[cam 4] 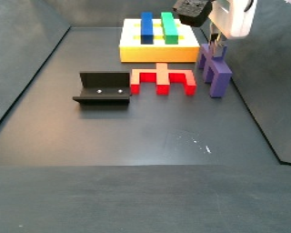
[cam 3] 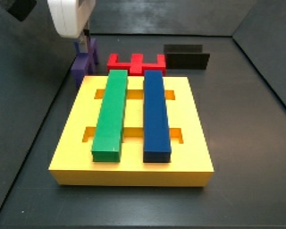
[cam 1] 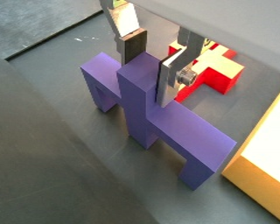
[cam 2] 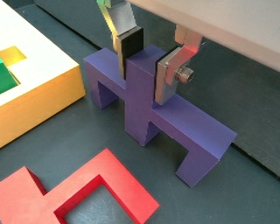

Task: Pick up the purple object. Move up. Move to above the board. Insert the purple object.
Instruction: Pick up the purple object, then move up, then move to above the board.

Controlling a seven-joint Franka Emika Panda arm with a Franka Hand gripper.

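- Item: wide purple-indigo bridge-shaped block, the purple object (cam 2: 149, 109), standing on its short legs on the dark floor, beside the board and well apart from its slots
- Gripper (cam 2: 152, 59): silver plate fingers with dark pads, closed on the raised centre ridge; both pads touch the ridge
- Key relation: block directly beneath the gripper, its long axis running across the finger gap
- Destination: large yellow slotted square slab, the board (cam 4: 131, 43), at about 10 o'clock from the block in a side view; already carrying a green bar (cam 3: 110, 114) and a blue bar (cam 3: 155, 114)
- Judgement: moving the block to the board comes next
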